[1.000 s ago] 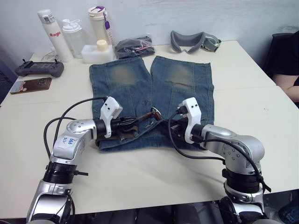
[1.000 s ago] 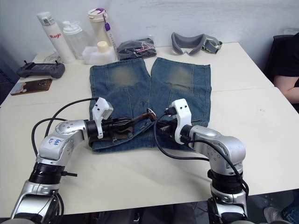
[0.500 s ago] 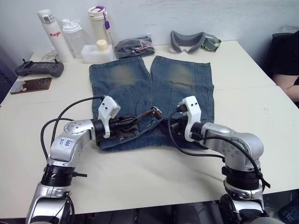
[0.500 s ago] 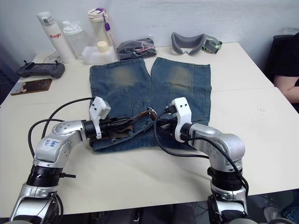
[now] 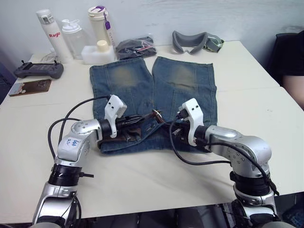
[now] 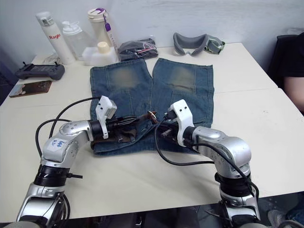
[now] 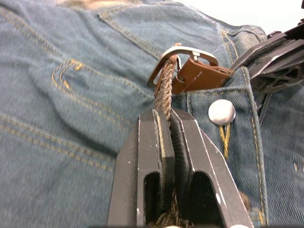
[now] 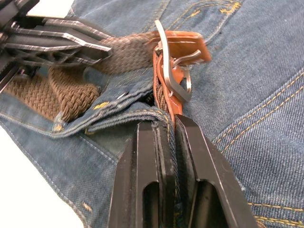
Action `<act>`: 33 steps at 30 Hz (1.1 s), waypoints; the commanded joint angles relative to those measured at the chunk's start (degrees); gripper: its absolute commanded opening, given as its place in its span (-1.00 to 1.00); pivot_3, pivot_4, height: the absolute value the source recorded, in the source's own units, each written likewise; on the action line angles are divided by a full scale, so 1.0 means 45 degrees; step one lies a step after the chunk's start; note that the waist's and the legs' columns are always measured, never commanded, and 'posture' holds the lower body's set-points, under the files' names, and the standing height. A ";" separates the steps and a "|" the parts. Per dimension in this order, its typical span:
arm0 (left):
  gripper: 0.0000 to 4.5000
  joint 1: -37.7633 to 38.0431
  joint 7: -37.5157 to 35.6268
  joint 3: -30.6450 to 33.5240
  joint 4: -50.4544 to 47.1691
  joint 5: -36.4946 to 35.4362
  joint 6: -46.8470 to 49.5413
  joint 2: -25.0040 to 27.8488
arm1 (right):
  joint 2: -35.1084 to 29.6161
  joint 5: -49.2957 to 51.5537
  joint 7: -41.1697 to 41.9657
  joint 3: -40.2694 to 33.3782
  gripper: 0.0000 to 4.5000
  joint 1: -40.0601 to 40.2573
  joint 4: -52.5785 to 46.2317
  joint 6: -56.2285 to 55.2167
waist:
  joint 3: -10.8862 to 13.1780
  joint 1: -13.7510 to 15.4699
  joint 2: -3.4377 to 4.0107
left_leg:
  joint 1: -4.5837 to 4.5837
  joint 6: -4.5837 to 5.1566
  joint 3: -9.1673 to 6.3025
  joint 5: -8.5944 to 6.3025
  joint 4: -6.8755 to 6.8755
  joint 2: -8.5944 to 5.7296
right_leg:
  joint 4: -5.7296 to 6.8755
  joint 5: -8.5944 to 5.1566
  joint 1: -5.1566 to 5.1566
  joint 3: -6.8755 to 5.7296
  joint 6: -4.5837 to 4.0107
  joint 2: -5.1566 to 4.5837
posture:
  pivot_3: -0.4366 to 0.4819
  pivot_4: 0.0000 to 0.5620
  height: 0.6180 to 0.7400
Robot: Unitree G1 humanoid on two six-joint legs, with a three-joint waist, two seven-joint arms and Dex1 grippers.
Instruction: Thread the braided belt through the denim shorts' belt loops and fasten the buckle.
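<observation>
The denim shorts (image 5: 142, 80) lie flat on the table, waistband toward me. The braided belt (image 7: 164, 90) runs along the waistband and enters the silvery buckle (image 7: 194, 51), which has brown leather trim and stands tilted up at the waistband's middle (image 5: 156, 114). My left gripper (image 5: 137, 121) is shut on the braided belt just short of the buckle (image 7: 164, 114). From the other side, my right gripper (image 5: 173, 127) is shut on the belt's leather-trimmed end below the buckle (image 8: 164, 124). A denim strip crossing the belt (image 8: 97, 78) may be one of the belt loops.
Along the far edge stand bottles (image 5: 47, 28) and a white container (image 5: 97, 52), a black bundle (image 5: 135, 46) and grey goggles (image 5: 194, 40). A controller (image 5: 40, 70) and a phone (image 5: 29, 86) lie far left. A person sits at the right edge (image 5: 289, 61).
My left arm shifted slightly left and then back toward the buckle. Both grippers kept their hold, and the buckle stayed at the waistband's middle.
</observation>
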 commanded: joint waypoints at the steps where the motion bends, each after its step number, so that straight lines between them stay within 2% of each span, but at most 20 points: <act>1: -1.00 -0.0368 -0.0259 -0.0438 0.0147 0.0118 -0.0322 -0.0230 | -0.1005 -0.0632 0.0918 0.1438 -1.00 0.0187 -0.0851 -0.1401 | 0.0000 0.0002 0.0000 | 0.0000 0.0000 0.0000 0.0000 -0.0002 0.0000 | -0.0009 0.0000 0.0002 -0.0002 0.0000 0.0000 | -0.05 -0.47 -0.85; 4: -1.00 -0.0390 -0.0800 -0.1054 0.0221 0.0303 -0.0510 -0.0236 | -0.2190 -0.1704 0.1324 0.2516 -1.00 0.0352 -0.0594 -0.2481 | 0.0000 0.0016 -0.0002 | -0.0004 0.0001 0.0000 0.0001 -0.0005 0.0001 | -0.0041 0.0001 0.0012 -0.0009 0.0003 -0.0001 | -0.05 -0.47 -0.85; 7: -1.00 -0.0399 -0.1388 -0.1535 0.0217 0.0446 -0.0625 -0.0089 | -0.2824 -0.2369 0.1467 0.2783 -1.00 0.0399 -0.0245 -0.3181 | -0.0005 0.0036 -0.0010 | -0.0004 0.0004 0.0001 0.0002 -0.0004 0.0003 | -0.0066 0.0002 0.0030 -0.0014 0.0005 -0.0002 | -0.05 -0.47 -0.85; 12: -1.00 -0.0721 -0.1410 -0.1477 0.0409 0.0381 -0.0615 -0.0313 | -0.3514 -0.3188 0.2337 0.3297 -1.00 0.0329 -0.0375 -0.4889 | -0.0008 0.0069 -0.0014 | -0.0008 0.0009 0.0000 0.0004 -0.0001 0.0002 | -0.0090 0.0002 0.0042 -0.0021 0.0004 -0.0005 | -0.05 -0.47 -0.85; 15: -1.00 -0.0871 -0.1425 -0.1449 0.0388 0.0350 -0.0518 -0.0417 | -0.3903 -0.3206 0.2880 0.2928 -1.00 0.0567 -0.0679 -0.5540 | -0.0006 0.0081 -0.0017 | -0.0020 0.0014 -0.0001 0.0007 -0.0001 0.0001 | -0.0104 0.0002 0.0042 -0.0026 0.0005 -0.0005 | -0.05 -0.47 -0.85; 17: -1.00 -0.0908 -0.1456 -0.1410 0.0418 0.0386 -0.0513 -0.0404 | -0.4388 -0.3046 0.3320 0.2252 -0.60 0.0807 -0.0811 -0.5789 | -0.0005 0.0079 -0.0018 | -0.0022 0.0017 -0.0002 0.0009 -0.0001 0.0002 | -0.0112 0.0003 0.0044 -0.0034 0.0005 -0.0007 | -0.05 -0.47 -0.85; 19: -1.00 -0.0873 -0.1524 -0.1365 0.0490 0.0437 -0.0578 -0.0336 | -0.5029 -0.2769 0.3955 0.1550 -0.31 0.1023 -0.0911 -0.5957 | -0.0003 0.0073 -0.0022 | -0.0026 0.0019 -0.0001 0.0009 -0.0001 0.0002 | -0.0123 0.0003 0.0046 -0.0041 0.0006 -0.0009 | -0.05 -0.47 -0.85; 25: -1.00 -0.0848 -0.1551 -0.1191 0.0675 0.0484 -0.0686 -0.0204 | -0.6935 -0.2758 0.5505 -0.0128 0.95 0.1081 -0.0865 -0.7061 | -0.0002 0.0070 -0.0023 | -0.0024 0.0020 -0.0002 0.0010 -0.0001 0.0022 | -0.0144 0.0003 0.0060 -0.0086 0.0006 -0.0015 | -0.05 -0.47 -0.85; 28: -1.00 -0.0948 -0.1587 -0.1090 0.0771 0.0390 -0.0840 -0.0320 | -0.7502 -0.3959 0.5781 0.0052 1.00 0.0556 -0.0044 -0.8838 | -0.0001 0.0069 -0.0024 | -0.0025 0.0019 -0.0001 0.0010 -0.0003 0.0032 | -0.0148 0.0003 0.0060 -0.0100 0.0006 -0.0017 | -0.05 -0.47 -0.85; 33: -1.00 -0.1404 -0.1645 -0.0861 0.0602 -0.0076 -0.0771 -0.0793 | -0.7095 -0.7239 0.6030 0.2246 1.00 -0.1172 0.2911 -1.3019 | 0.0000 0.0056 -0.0023 | -0.0022 0.0017 0.0001 0.0011 0.0000 0.0029 | -0.0147 0.0003 0.0060 -0.0104 0.0007 -0.0019 | -0.05 -0.47 -0.85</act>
